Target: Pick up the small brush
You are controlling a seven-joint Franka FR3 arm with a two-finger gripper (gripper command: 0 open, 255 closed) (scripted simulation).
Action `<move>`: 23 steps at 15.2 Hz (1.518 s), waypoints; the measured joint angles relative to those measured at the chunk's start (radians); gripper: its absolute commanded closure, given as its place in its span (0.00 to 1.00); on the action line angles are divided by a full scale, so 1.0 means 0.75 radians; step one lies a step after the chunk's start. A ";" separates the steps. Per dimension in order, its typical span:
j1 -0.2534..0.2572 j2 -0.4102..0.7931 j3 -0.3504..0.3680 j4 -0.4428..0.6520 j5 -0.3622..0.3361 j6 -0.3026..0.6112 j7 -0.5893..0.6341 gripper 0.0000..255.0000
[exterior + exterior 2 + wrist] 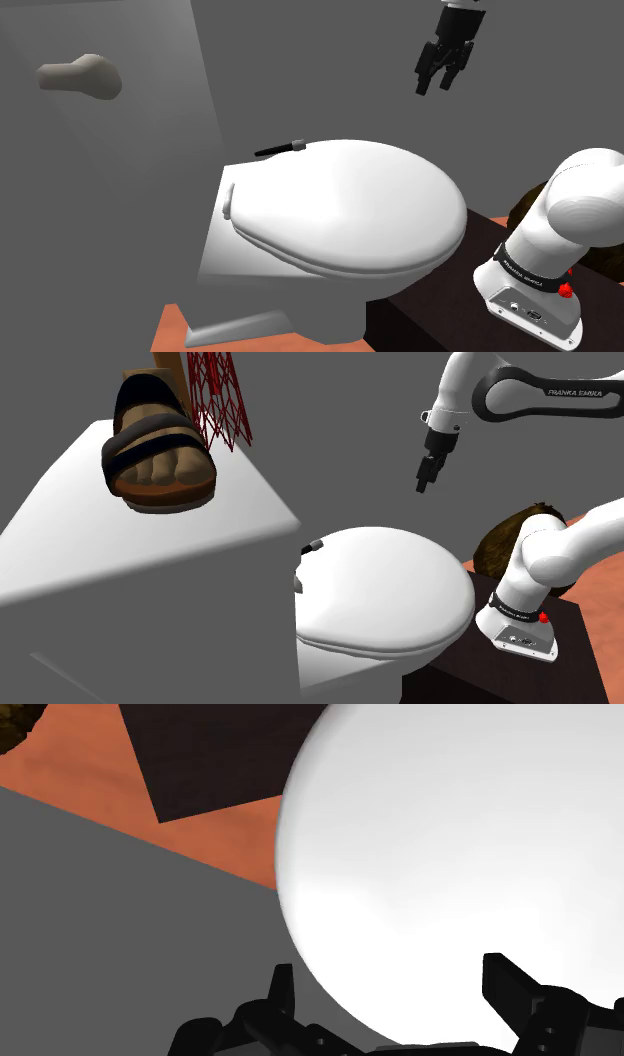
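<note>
Shoulder view: all-black two-finger gripper (435, 86) high at 1 o'clock of the frame, in the air against the grey wall, pointing down. Fingers spread wide, clasping nothing. Same in the wrist view (390, 974): two black fingertips (283, 984) standing apart, with the glossy white oval toilet lid (450, 854) well beneath them.

Slim black brush with a grey end (281, 149) lying nearly flat at 11 o'clock of the closed lid (350, 210), right at its rear edge. Well apart from the gripper, at about 8 o'clock from it.

Second exterior view: brush (313, 546) seen as a short dark stub at 10 o'clock of the lid (385, 592), just beside the corner of the big white boxy cistern (150, 552). Gripper (424, 482) up at 1 o'clock from the brush, hanging from the white arm (462, 387).

On the cistern's top, at 11 o'clock of that view, a brown strapped sandal (160, 447) with a red wire-mesh thing (220, 397) behind it.

Dark box-shaped stand (430, 310) at 5 o'clock of the shoulder view, just beside the toilet, with the arm's white base on it. Rough brown lump (515, 537) behind the stand. Beige rounded knob (80, 77) on the wall at 10 o'clock of the shoulder view. Orange floor (90, 774) beside the stand in the wrist view.
</note>
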 measured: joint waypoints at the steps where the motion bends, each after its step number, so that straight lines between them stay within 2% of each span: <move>1: 0.000 0.000 0.000 0.000 0.000 0.000 0.000 0.00; 8: 0.058 0.320 0.046 0.146 0.009 0.105 -0.046 0.00; 15: 0.116 0.710 0.112 0.402 0.000 0.157 -0.085 0.00; 23: 0.186 1.148 0.188 0.768 -0.050 0.133 -0.111 0.00</move>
